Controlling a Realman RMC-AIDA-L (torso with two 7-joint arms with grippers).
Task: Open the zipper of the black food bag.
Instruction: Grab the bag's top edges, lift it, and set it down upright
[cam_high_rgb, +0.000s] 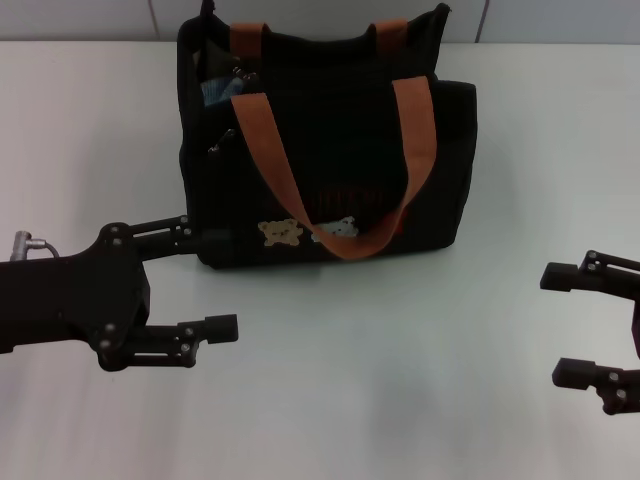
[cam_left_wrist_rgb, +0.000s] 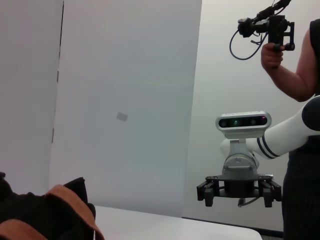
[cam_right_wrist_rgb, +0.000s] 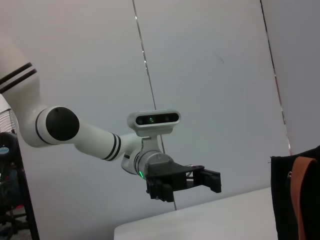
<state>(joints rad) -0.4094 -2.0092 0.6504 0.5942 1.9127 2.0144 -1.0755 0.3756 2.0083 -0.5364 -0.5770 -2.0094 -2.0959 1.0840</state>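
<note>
The black food bag (cam_high_rgb: 330, 170) stands upright at the far middle of the white table (cam_high_rgb: 400, 400), one orange-brown handle draped over its front, bear patches low on the front. The zipper runs along its top, and a small silver pull (cam_high_rgb: 241, 72) shows near the left end; how far the track is parted I cannot tell. My left gripper (cam_high_rgb: 215, 284) hovers open just off the bag's lower left corner, holding nothing. My right gripper (cam_high_rgb: 562, 325) is open at the right edge, well away from the bag. The bag's corner (cam_left_wrist_rgb: 50, 215) shows in the left wrist view, its edge (cam_right_wrist_rgb: 295, 200) in the right wrist view.
A second small pull (cam_high_rgb: 215, 148) hangs on the bag's left side pocket. A person (cam_left_wrist_rgb: 300, 100) holding a camera rig stands beyond the table on the right arm's side. A wall runs behind the bag.
</note>
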